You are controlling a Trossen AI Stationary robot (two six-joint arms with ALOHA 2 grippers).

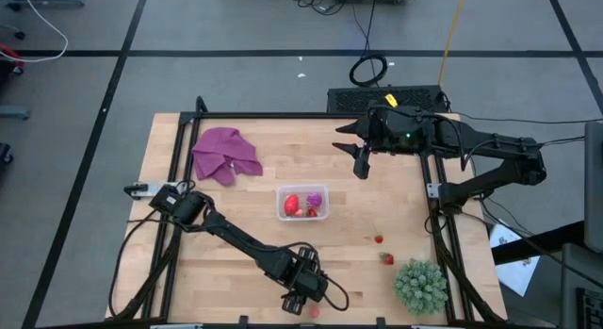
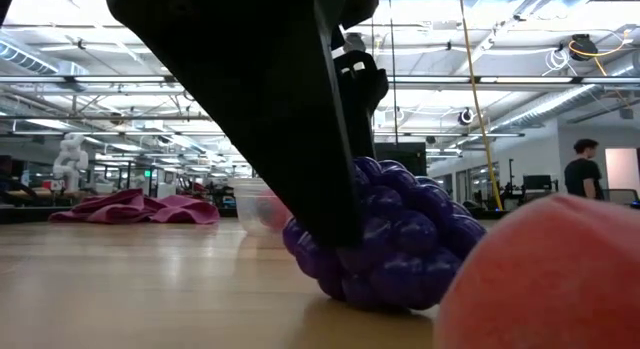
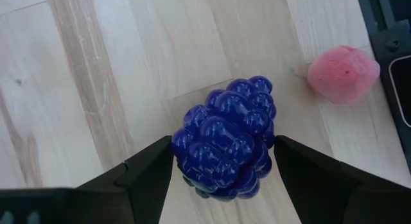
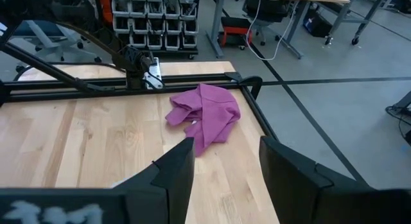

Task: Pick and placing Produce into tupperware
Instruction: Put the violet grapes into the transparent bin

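Observation:
The dark blue-purple bumpy fruit lies near the table's near edge, and my left gripper is shut on it from above; in the high view the gripper hides it. A pale pink fruit lies beside it on the wood. The clear tupperware stands mid-table with a red fruit and a magenta fruit inside. Two small red fruits lie to its right. My right gripper hangs open above the table's far right part. My left gripper pinches the blue-purple fruit between its two fingers, one finger on each of two opposite sides. The fingers come from above, pointing down. The fruit's underside rests on the table.
A purple cloth lies crumpled at the far left. A green spiky plant stands at the near right corner. A black frame runs along the table's edges. Bare wood lies between the cloth and the tupperware. A person stands in the room behind.

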